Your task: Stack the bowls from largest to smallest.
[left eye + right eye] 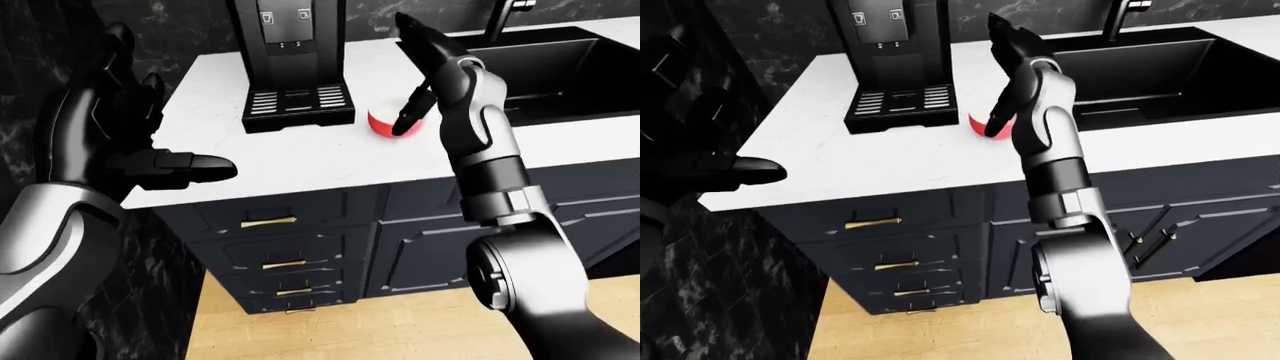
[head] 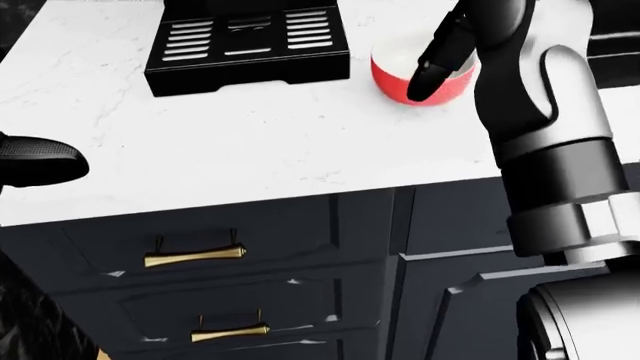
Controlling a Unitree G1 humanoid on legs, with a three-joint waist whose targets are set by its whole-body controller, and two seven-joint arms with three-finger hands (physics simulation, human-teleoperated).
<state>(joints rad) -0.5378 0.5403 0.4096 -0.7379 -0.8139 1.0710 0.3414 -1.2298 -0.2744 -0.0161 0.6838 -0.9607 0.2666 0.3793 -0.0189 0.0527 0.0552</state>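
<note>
The red bowl (image 2: 395,84) was the only bowl I could see: glossy red outside, pale white inside, round and small, partly hidden by a dark finger of the right hand (image 1: 425,71). It sat on the white marble countertop (image 1: 290,154), just right of the black coffee machine's (image 1: 290,45) slotted drip tray (image 2: 247,46) and left of the black sink (image 1: 560,64).

Going by size, the dark navy cabinet (image 1: 330,240) filled the space under the counter, its drawers carrying brass handles (image 1: 268,222). The light wood floor (image 1: 350,330) showed below.

The right hand hung over the bowl with its fingers spread apart, one pointing down in front of the rim, closed on nothing. The left hand (image 1: 120,127) was raised at the left of the left-eye view, well apart from the bowl, fingers loose and empty.
</note>
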